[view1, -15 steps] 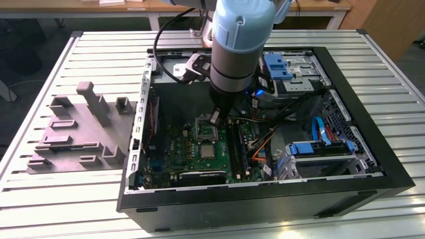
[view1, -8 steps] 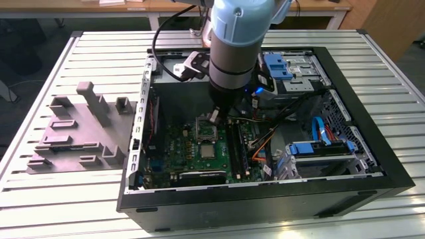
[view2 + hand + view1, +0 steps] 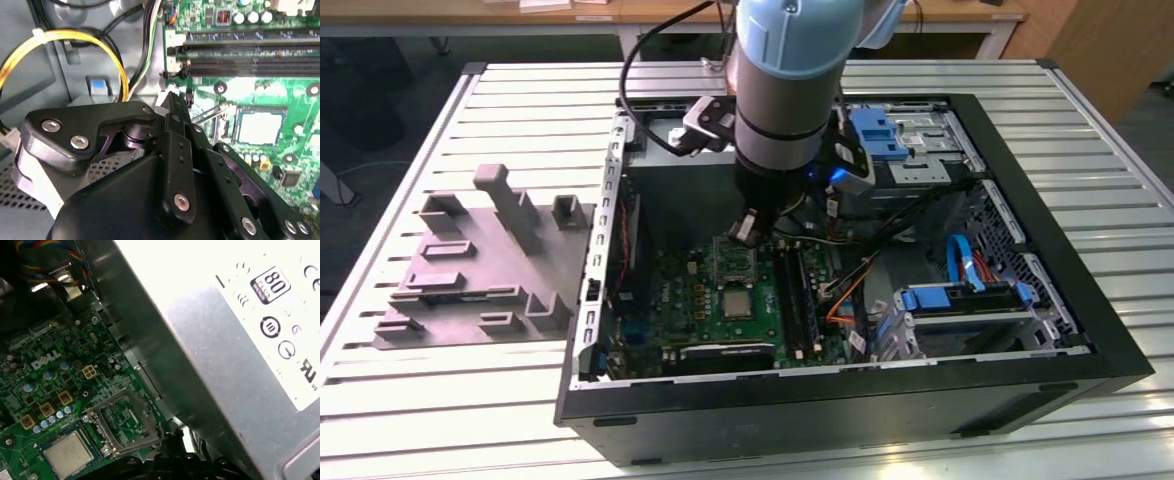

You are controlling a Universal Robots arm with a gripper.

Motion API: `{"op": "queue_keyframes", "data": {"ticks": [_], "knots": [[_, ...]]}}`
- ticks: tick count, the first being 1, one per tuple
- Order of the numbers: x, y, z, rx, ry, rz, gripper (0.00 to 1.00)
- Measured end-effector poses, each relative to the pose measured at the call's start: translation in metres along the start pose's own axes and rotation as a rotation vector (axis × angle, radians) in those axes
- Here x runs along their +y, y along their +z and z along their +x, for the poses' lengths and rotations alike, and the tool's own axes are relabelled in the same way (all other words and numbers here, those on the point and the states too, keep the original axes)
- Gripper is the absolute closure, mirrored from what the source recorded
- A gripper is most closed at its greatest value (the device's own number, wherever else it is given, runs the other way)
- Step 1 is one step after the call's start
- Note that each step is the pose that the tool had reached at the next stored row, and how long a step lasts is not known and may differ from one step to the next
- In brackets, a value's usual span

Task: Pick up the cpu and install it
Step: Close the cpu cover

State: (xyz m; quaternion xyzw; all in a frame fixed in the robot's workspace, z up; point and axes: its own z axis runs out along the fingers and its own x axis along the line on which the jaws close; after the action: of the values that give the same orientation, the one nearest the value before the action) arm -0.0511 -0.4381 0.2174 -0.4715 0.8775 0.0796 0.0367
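Note:
The cpu [image 3: 738,303] is a small pale silvery square lying flat in its socket on the green motherboard [image 3: 678,300], inside the open computer case. Both wrist views show the cpu [image 3: 260,126] [image 3: 68,454] seated there with nothing on top of it. The shiny metal socket frame [image 3: 125,420] stands swung up beside it. My gripper [image 3: 749,230] hangs just above the board on the far side of the socket, its black fingers drawn together to one tip [image 3: 172,97] by the frame's edge. It is shut, with nothing visible between the fingers.
The black case wall [image 3: 854,400] rings the work area. A grey power-supply box [image 3: 225,340] stands close beside the socket. Memory slots [image 3: 250,55], yellow and black cables [image 3: 100,45] and blue drive bays [image 3: 961,300] crowd the case. A grey moulded tray [image 3: 467,270] lies at the exterior view's left.

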Motion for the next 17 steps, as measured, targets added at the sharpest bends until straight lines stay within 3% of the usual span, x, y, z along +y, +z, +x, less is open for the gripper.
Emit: {"op": "queue_keyframes", "data": {"ticks": [13,14,17], "knots": [[0.0039,-0.0129,-0.0015,0.0208,0.000,0.0138,0.89],[0.0043,-0.0138,-0.0016,0.0249,0.000,0.0168,0.89],[0.0053,-0.0161,-0.0013,0.0464,0.000,0.0309,0.89]]}}
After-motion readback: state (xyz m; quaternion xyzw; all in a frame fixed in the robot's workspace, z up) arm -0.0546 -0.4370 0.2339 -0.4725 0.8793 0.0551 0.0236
